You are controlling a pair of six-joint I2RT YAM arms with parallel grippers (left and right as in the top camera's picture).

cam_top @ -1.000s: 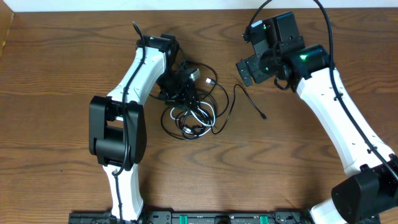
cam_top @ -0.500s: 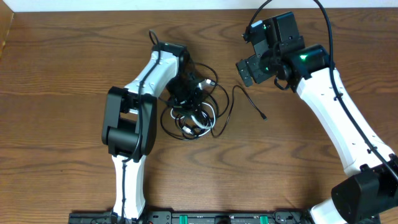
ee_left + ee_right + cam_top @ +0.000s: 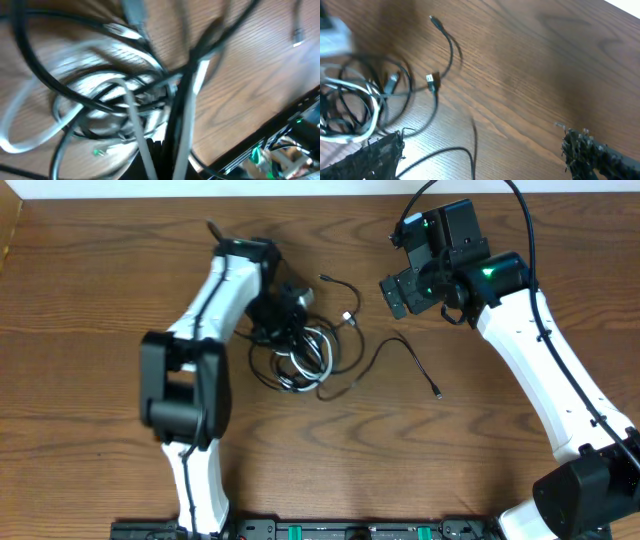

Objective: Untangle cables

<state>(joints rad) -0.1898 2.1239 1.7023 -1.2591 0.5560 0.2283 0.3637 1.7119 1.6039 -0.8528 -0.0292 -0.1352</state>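
Overhead, you see your left gripper (image 3: 284, 309) clamped on the tangled thin black and white cables (image 3: 303, 356); your right gripper (image 3: 396, 294) stands spread wide.

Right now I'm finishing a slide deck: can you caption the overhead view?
Left gripper shut on the tangled cables, right gripper open and apart from them, on a wooden table.

We can read no text, label, brand, number or sign in any view: none on the cables (image 3: 300, 360), the arms (image 3: 215, 290) or the tabletop (image 3: 80, 380). The left wrist view is too blurred to tell.
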